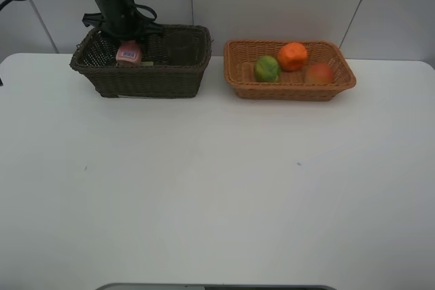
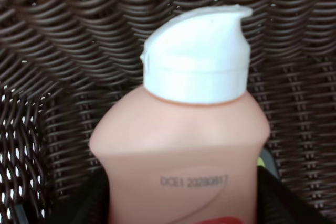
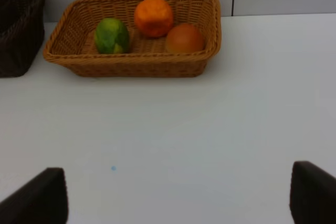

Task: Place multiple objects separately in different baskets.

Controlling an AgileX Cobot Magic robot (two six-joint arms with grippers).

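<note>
Held the pink white-capped bottle [image 2: 181, 145] between the fingers of the left gripper [image 2: 181, 203], low inside the dark brown wicker basket [image 1: 170, 76]. Risked tipping the bottle against the weave if let go while tilted, or dragging it back up on a sticking pad. Kept the right gripper [image 3: 178, 203] wide apart, empty, well clear of the fruit-filled orange-tan basket [image 3: 68, 51].

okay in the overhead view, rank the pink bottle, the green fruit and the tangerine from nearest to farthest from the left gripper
1. Pink bottle: at the left gripper, inside the dark brown basket.
2. Green fruit: left end of the tan basket.
3. Tangerine: just right of the green fruit.
</note>
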